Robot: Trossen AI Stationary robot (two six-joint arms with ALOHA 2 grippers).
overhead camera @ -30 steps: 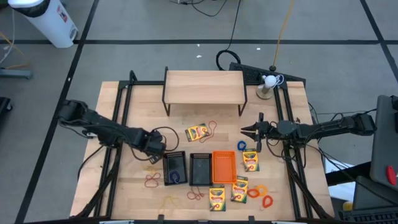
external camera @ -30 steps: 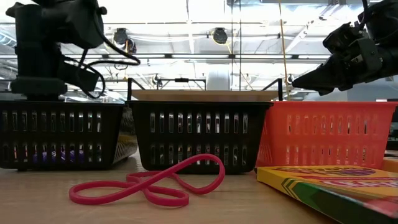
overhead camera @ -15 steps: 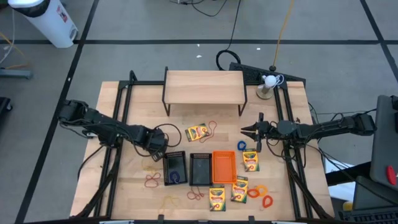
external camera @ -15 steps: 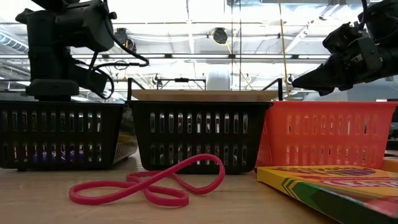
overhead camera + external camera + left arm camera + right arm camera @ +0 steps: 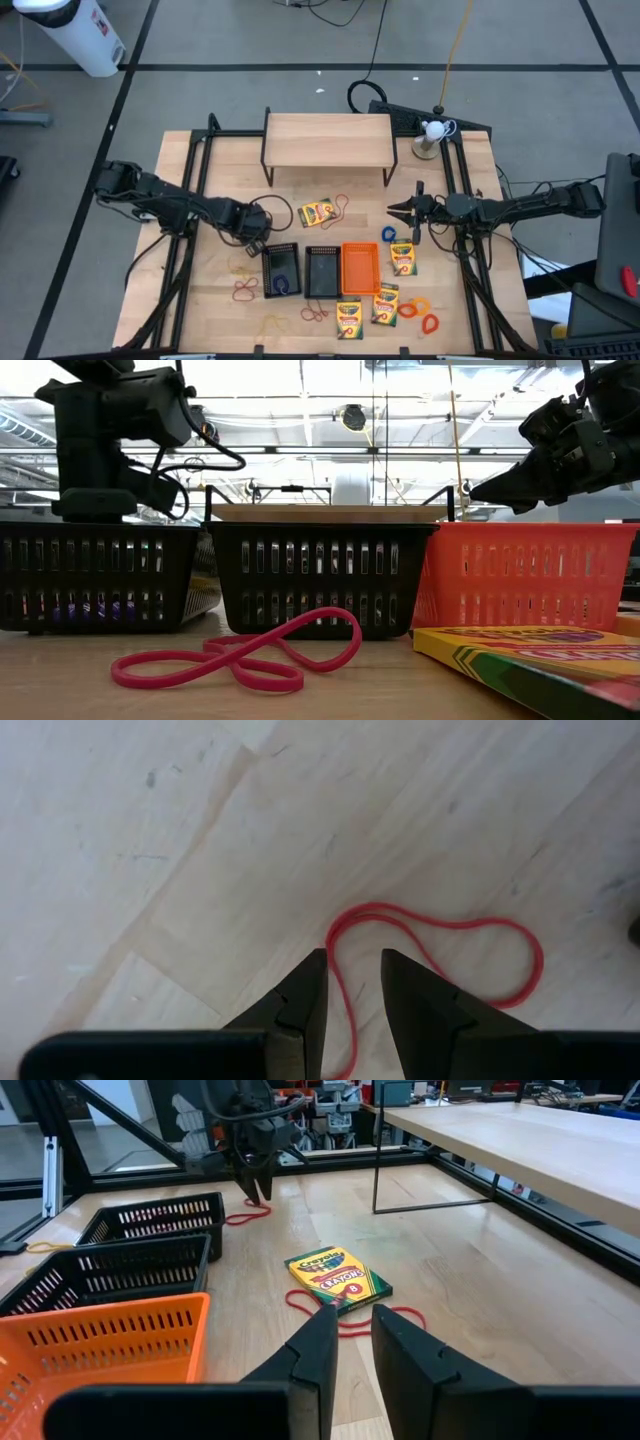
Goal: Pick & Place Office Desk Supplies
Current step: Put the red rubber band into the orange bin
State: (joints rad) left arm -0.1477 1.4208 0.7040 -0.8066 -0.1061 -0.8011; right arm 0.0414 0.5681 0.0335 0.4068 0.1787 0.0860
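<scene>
note: the left gripper [image 5: 352,982] has shifted toward the red rubber band [image 5: 450,935], jaws narrow, empty; expect a pick. right gripper [image 5: 352,1330] waits, narrow.

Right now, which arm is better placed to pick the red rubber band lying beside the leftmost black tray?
Left. The left gripper hangs directly over that red rubber band, fingers straddling one strand, next to the black tray. The right gripper hovers across the table near a crayon box.

3 mesh trays [image 5: 320,270] sit side by side before the shelf [image 5: 328,139], 1 crayon box [image 5: 316,212] lying between trays and shelf.
</scene>
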